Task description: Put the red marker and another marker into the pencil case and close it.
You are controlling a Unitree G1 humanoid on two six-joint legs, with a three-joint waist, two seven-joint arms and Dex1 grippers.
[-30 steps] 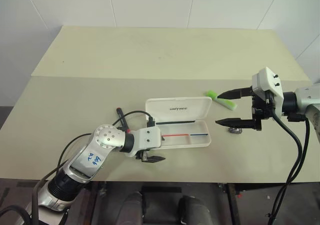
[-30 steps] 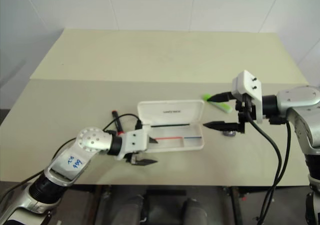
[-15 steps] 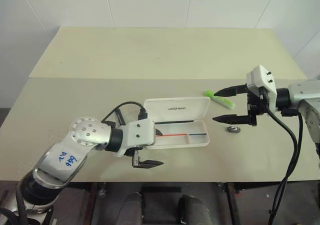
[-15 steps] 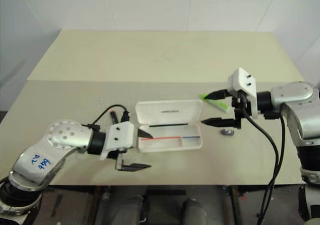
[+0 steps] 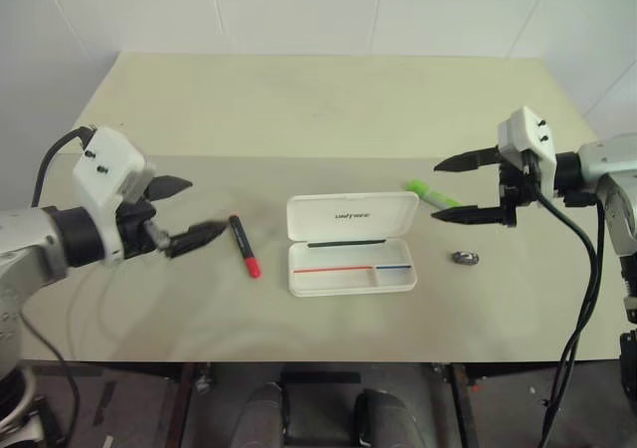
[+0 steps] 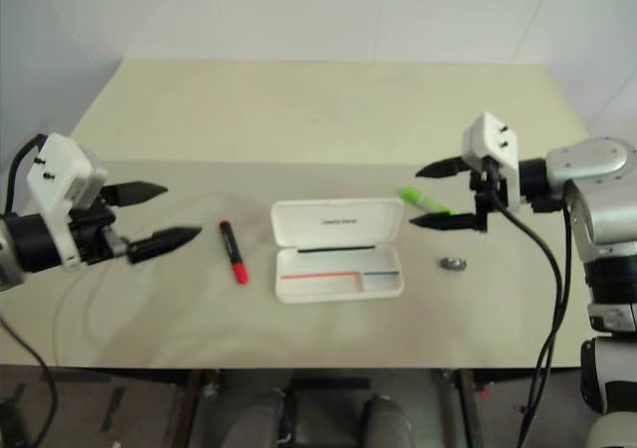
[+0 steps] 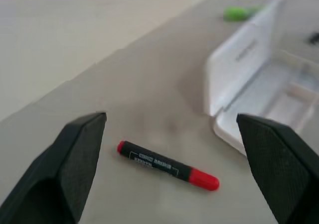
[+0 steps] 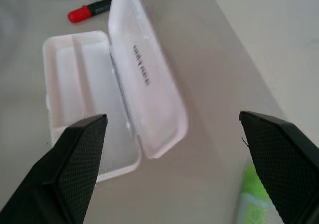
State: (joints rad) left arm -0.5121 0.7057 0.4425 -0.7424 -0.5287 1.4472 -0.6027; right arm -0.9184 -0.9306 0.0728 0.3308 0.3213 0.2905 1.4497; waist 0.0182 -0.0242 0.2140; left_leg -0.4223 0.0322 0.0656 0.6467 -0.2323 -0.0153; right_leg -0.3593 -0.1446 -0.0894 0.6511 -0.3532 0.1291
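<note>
The pencil case [image 5: 352, 244] lies open mid-surface, long axis left-right. The red marker [image 5: 244, 246] lies just left, red end toward the robot. The green highlighter [image 5: 432, 194] lies diagonally (beyond the case's right corner). The left end effector [image 5: 179, 212] and right end effector [image 5: 461, 187] gape, empty.

A white pencil case [image 5: 351, 242] lies open on a pale cream counter [image 5: 318, 110], its lid printed with small dark lettering, its tray marked by a thin red stripe and a shorter blue one beneath a dark line. To one side lies the red marker [image 5: 244, 246], black-barrelled with a bright red end and white print along the barrel. A lime-green highlighter [image 5: 433, 195] sits near the lid's far corner, and a small grey metallic lump [image 5: 465, 258] beside the tray. Both grippers, left [image 5: 187, 212] and right [image 5: 462, 188], carry black textured fingers on white housings; black cables trail from each.
</note>
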